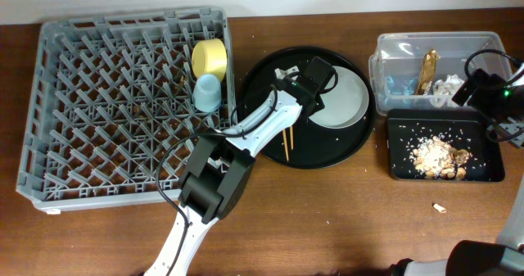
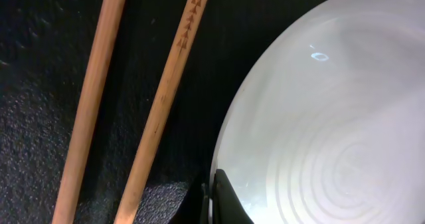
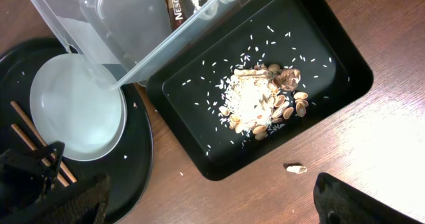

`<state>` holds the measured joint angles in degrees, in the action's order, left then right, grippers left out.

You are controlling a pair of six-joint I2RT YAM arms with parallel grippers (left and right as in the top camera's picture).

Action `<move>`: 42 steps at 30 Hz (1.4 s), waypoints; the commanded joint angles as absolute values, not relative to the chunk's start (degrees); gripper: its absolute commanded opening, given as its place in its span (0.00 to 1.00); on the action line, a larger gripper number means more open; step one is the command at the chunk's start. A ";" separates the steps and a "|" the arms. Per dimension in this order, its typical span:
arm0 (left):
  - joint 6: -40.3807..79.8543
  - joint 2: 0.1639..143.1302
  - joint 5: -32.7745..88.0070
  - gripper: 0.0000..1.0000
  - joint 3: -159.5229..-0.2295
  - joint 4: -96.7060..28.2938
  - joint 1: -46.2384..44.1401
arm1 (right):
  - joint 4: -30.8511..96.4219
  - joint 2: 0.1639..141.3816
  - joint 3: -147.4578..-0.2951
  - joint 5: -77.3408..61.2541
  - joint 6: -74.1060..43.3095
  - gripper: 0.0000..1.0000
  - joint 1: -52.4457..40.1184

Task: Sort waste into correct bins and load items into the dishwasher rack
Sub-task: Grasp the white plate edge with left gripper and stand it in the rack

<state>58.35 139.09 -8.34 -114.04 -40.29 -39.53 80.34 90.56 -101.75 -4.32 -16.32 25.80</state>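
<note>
Jaws of the left gripper (image 1: 315, 86) sit low over the big round black tray (image 1: 264, 83), at the left rim of the pale grey round plate (image 2: 332, 131). In the left wrist view only a dark finger tip (image 2: 224, 199) shows, at the bottom middle, right against that rim. I cannot tell if the jaws pinch the plate or are loose. The plate lies to the right of the tip. To the left, on the same tray, lie the two thin wooden chopsticks (image 2: 163, 111), side by side and apart from the plate. Their long way runs from lower left to upper right of that view.

In the overhead view the large square grey plastic rack (image 1: 106, 120) fills the left side. The yellow bowl (image 1: 210, 57) and light blue cup (image 1: 207, 92) stand in its upper right corner. The left arm is much nearer to the plate and the rack, so I think carrying the plate left is its job.

Far right, the right gripper (image 3: 209, 201) has its jaws spread wide and holds nothing. It hangs by the shallow black rectangular tray (image 3: 199, 137) of beige-brown food scraps (image 3: 262, 98). The clear rectangular plastic tub (image 1: 393, 63) holds the long brown-gold wrapper (image 1: 428, 70) and crumpled white tissue (image 1: 446, 86).
</note>
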 commanded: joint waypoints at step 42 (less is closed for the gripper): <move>-13.02 123.83 -39.75 0.69 -114.10 -31.68 -9.82 | 80.29 89.56 -101.56 -3.81 -16.38 0.98 25.89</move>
